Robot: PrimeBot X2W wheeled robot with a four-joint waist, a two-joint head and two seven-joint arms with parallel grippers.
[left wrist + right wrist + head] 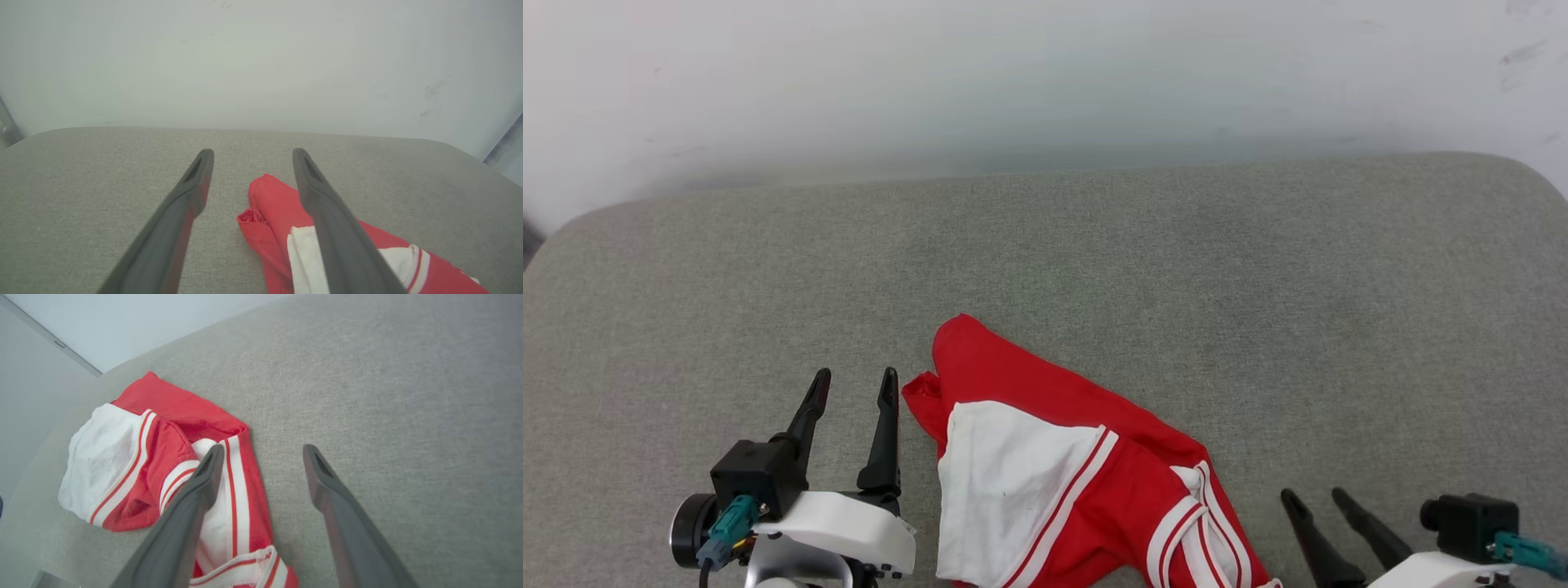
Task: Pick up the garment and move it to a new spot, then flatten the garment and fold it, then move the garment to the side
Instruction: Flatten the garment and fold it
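The garment lies crumpled at the near middle of the grey surface, red with a white sleeve and red-and-white stripe trim; its letters and number are hidden. My left gripper hovers open just left of it, nothing between its fingers. In the left wrist view the garment sits under and right of the right finger. My right gripper is open at the lower right, just right of the cloth. In the right wrist view the garment spreads left of the open fingers.
A grey fabric-covered surface with rounded far corners spreads wide behind and to both sides of the garment. A pale wall rises right behind its far edge.
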